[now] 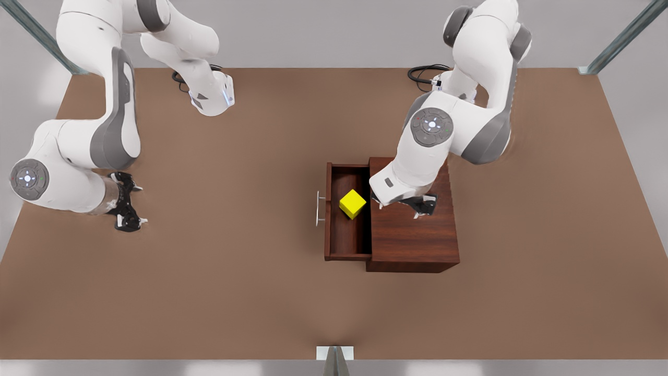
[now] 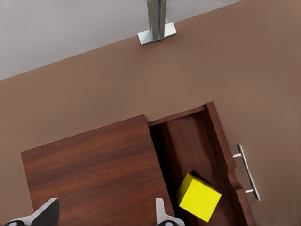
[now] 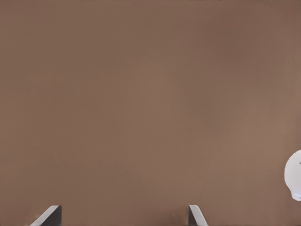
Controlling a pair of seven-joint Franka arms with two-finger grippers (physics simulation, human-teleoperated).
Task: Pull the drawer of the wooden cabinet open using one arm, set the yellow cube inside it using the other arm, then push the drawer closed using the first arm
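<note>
The left hand (image 1: 402, 203) hangs over the top of the wooden cabinet (image 1: 415, 230), near the edge where the drawer comes out; in its wrist view its two fingers (image 2: 47, 213) stand wide apart above the cabinet top with nothing between them. Just beside this hand, toward the front view's left, the yellow cube (image 1: 353, 203) lies inside the drawer (image 1: 347, 240), resting on the drawer floor, apart from the fingers and turned a little so that a corner points toward the handle. The cube is small, plain and bright yellow, with sharp edges and no marks. The drawer is a dark reddish-brown tray pulled out toward the front view's left, its inner floor open to view, with a thin silver bar handle (image 1: 317, 208) standing off its front board. The cabinet is a boxy block of the same dark wood with grain running across its top, and it sits on the brown counter (image 1: 235, 287). The right hand (image 1: 125, 201) is well apart from all this, at the front view's left edge of the counter, low over bare surface; its fingers (image 3: 49, 215) are spread wide and grip nothing. This arm waits. A metal post (image 1: 334, 360) stands at the near edge of the counter.
</note>
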